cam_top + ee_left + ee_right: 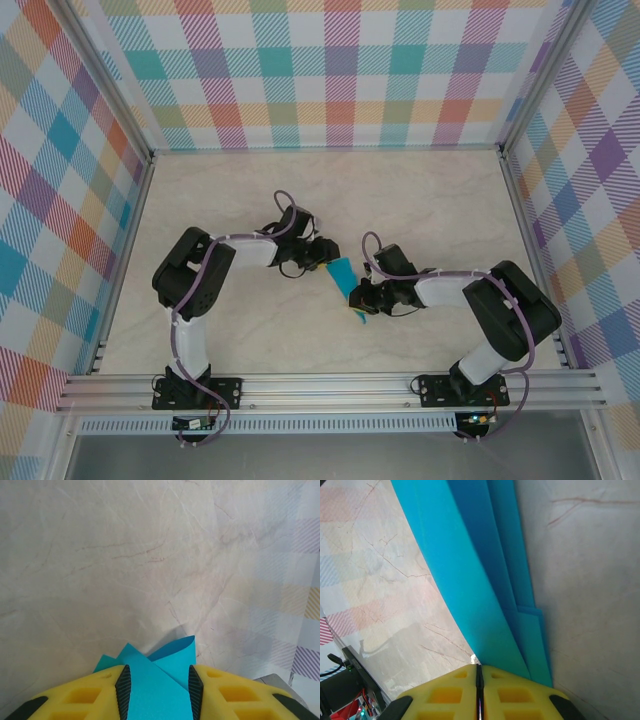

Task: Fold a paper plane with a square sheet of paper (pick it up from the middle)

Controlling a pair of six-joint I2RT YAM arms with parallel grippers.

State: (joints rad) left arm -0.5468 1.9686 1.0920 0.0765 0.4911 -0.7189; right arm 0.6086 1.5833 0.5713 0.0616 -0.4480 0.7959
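Overhead: sheet of paper (343, 277), teal and already creased into a narrow shape, sits mid-counter (420, 200) between the two tools. Its long axis runs roughly 11 to 5 o'clock.

- Left tool (325, 260) is at the sheet's upper end, so the sheet lies toward its 4 o'clock.
- Right tool (362, 298) is at the sheet's lower end, so the sheet lies toward its 11 o'clock. A small teal tip pokes out past it at 6 o'clock.
- Both tools touch the sheet and neither is clearly nearer. The ends are shared.

Tool states:
- Right wrist view: the yellow fingers are clenched to a hairline seam. The layered teal edge runs down into that seam, so I read it as pinching the sheet.
- Left wrist view: the black pads (123, 690) stand partly apart, with teal flaps filling the gap from pad to pad. A shadow on the marble beyond suggests that end is raised. I cannot tell whether the pads squeeze it or only bracket it.

Pose:
- Left arm (190, 280) has its elbow folded out at 9 o'clock and its forearm reaching toward 3.
- Right arm (510, 305) mirrors it, with the elbow at 3 and the forearm reaching toward 9. The wrists nearly meet.

Judgement: the right pinch is about to open and let go of the lower end.
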